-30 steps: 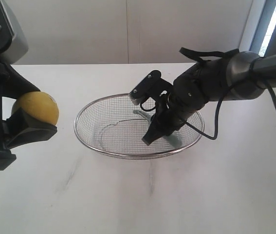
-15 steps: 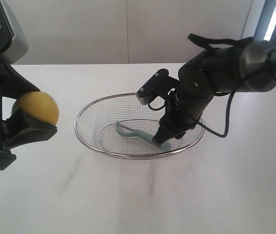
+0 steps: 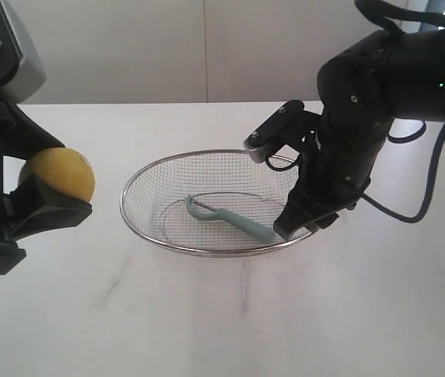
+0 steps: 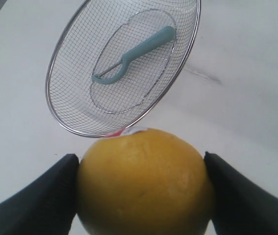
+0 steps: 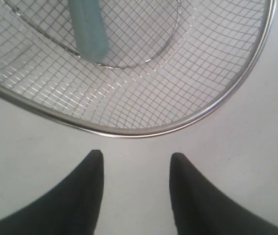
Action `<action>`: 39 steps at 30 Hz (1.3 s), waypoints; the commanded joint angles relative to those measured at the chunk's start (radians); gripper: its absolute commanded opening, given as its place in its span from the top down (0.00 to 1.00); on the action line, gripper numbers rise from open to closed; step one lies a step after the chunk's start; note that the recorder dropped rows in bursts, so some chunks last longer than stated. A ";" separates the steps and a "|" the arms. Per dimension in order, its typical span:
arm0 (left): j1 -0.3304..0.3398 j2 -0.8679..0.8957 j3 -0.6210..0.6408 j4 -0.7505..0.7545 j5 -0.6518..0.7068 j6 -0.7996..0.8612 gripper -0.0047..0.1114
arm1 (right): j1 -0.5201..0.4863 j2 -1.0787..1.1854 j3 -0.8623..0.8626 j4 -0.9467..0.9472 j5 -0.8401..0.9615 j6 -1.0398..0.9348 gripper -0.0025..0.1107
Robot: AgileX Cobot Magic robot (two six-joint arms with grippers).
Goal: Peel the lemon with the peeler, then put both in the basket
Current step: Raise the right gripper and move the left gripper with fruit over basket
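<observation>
**Exterior view: one arm loaded, one empty**

Nearest, the left gripper (image 3: 49, 179) clamps the round, bright-yellow lemon (image 4: 143, 181), whose underside is hidden. Beyond, the pale teal peeler (image 3: 230, 218) lies inside the silver wire-mesh basket (image 3: 206, 250). The right gripper (image 5: 134, 161) hangs empty, jaws apart, just outside the rim.

bright, even daylight washes the white table (image 3: 206, 314) almost featureless; a window strip (image 3: 440, 31) glows at the exterior view's top right. shadows under the basket (image 3: 206, 250) are faint and soft. the dark right arm (image 3: 379, 78) loses detail. in the wrist views the lemon (image 4: 143, 183) and the right fingers (image 5: 87, 196) look soft-edged, and the basket's rim glints.
</observation>
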 commanded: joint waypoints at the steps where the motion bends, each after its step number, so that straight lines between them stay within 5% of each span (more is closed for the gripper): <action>1: 0.001 -0.013 0.005 -0.014 0.010 -0.008 0.96 | -0.002 -0.011 0.004 0.040 -0.010 -0.002 0.61; 15: 0.001 -0.011 0.024 -0.012 -0.014 -0.004 0.96 | -0.002 -0.011 0.004 0.041 -0.002 0.049 0.62; 30: 0.001 0.116 0.079 -0.008 -0.391 -0.093 0.96 | -0.002 -0.055 0.002 0.026 0.010 0.079 0.91; 39: 0.001 0.367 -0.083 -0.008 -0.275 -0.200 0.96 | -0.002 -0.145 0.002 -0.069 0.021 0.166 0.92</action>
